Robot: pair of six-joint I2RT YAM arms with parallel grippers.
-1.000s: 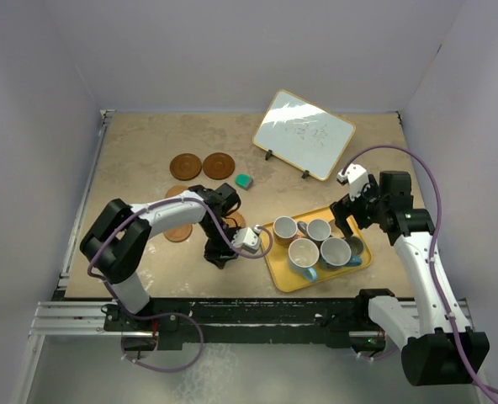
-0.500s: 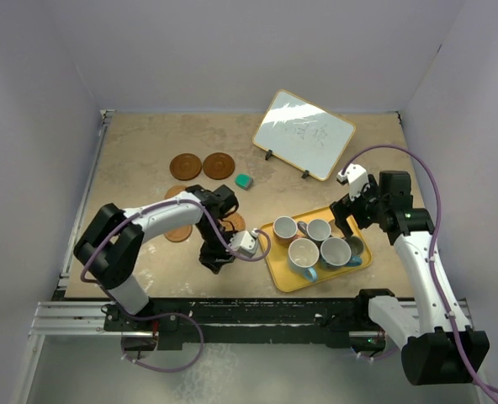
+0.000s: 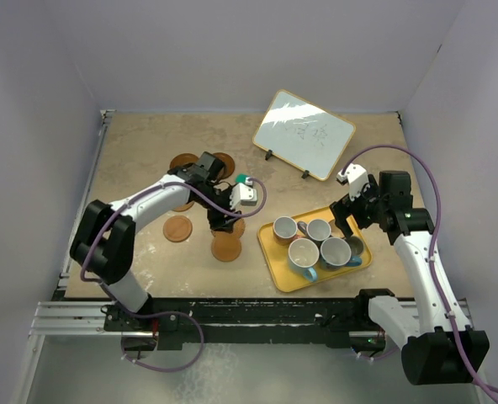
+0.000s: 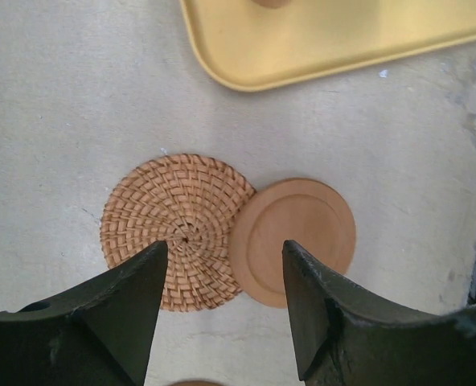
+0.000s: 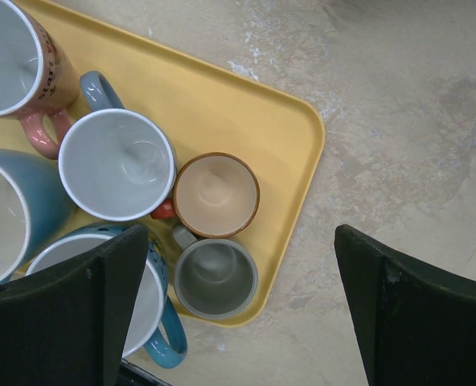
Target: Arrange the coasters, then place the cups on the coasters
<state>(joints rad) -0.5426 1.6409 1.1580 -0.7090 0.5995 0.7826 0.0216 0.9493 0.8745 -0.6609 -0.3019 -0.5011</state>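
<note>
Materials and finish, as seen from both wrists.
Left gripper [image 4: 226, 257] fingers [image 4: 101, 314]: matt black, plastic-looking. Under them, woven coaster [image 4: 178, 232]: coiled fibre, rough, matt. Beside it, wooden coaster [image 4: 293, 240]: smooth, satin. Ahead of that gripper, yellow tray [image 4: 318, 40]: smooth, plastic look, dull sheen. Table [image 4: 61, 96]: mottled, stone-like, matt. Under the right gripper [image 5: 240, 265], cups [image 5: 117, 165]: glazed ceramic, glossy inside.

L arm extended fwd, L hand [image 4: 226, 261] facing down, jaws apart, empty, R arm bent, R hand [image 5: 238, 240] wide open
</note>
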